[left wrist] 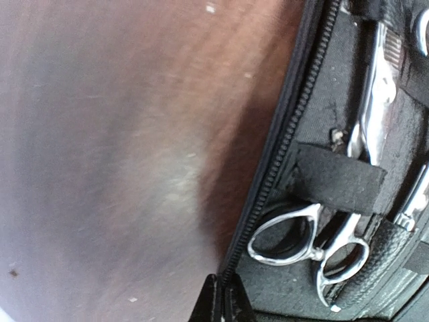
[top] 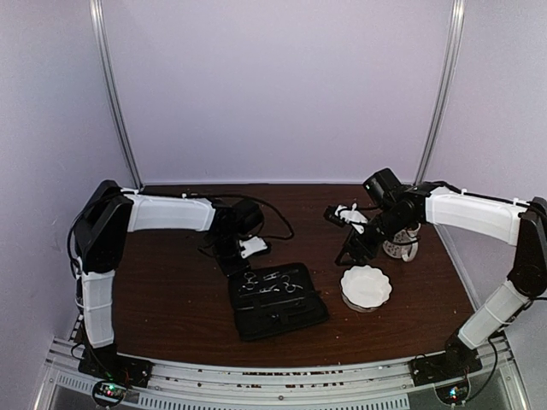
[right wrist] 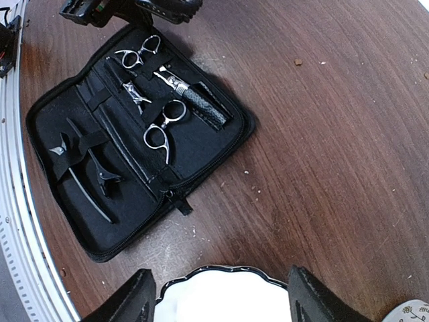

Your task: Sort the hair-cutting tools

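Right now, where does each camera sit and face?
Top external: above and behind the bases, looking down on the table; both arms show.
Left wrist: close over the zip case edge and scissors; left end effector tips at bottom.
Right wrist: higher, looking down on the open case and white bowl; right end effector fingers frame it.
Shared: both wrist views show the case and scissors.

Table strip [top: 332, 301] between case [top: 282, 323] and bowl [top: 366, 286]

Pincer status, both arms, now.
Left pincer: closed at the zip case's edge; whether it pinches it cannot be told.
Right pincer: open, holding nothing, above the white bowl.
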Available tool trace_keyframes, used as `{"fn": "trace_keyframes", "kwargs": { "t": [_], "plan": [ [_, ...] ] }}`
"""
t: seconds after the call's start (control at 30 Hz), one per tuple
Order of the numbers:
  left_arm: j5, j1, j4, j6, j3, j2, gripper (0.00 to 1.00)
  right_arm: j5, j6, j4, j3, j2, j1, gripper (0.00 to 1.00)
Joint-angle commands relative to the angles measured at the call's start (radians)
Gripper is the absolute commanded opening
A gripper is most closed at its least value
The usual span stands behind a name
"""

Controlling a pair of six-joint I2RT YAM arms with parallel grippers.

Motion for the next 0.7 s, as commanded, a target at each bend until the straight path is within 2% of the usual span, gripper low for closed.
{"fn": "trace_keyframes", "kwargs": {
  "t": [0.0,0.13,0.37,0.53,0.67],
  "plan": [
    [-0.195,0.000,0.112,-0.010,-0.051,-0.149,0.00,0.038,-0.043,-0.057,0.088,0.045,-0.003,0.69],
    [-0.251,0.001,0.221,-0.012,-0.114,-0.256,0.00,0.023,-0.065,-0.111,0.206,0.119,-0.003,0.70],
    [-0.326,-0.042,0.331,-0.013,-0.207,-0.336,0.00,-0.158,-0.070,-0.232,0.483,0.311,0.018,0.77],
    [-0.386,-0.076,0.400,-0.032,-0.263,-0.371,0.00,-0.190,-0.081,-0.344,0.682,0.474,0.076,0.77],
    [-0.411,-0.089,0.468,-0.066,-0.323,-0.417,0.00,-0.221,-0.090,-0.390,0.762,0.576,0.106,0.76]
  ]
}}
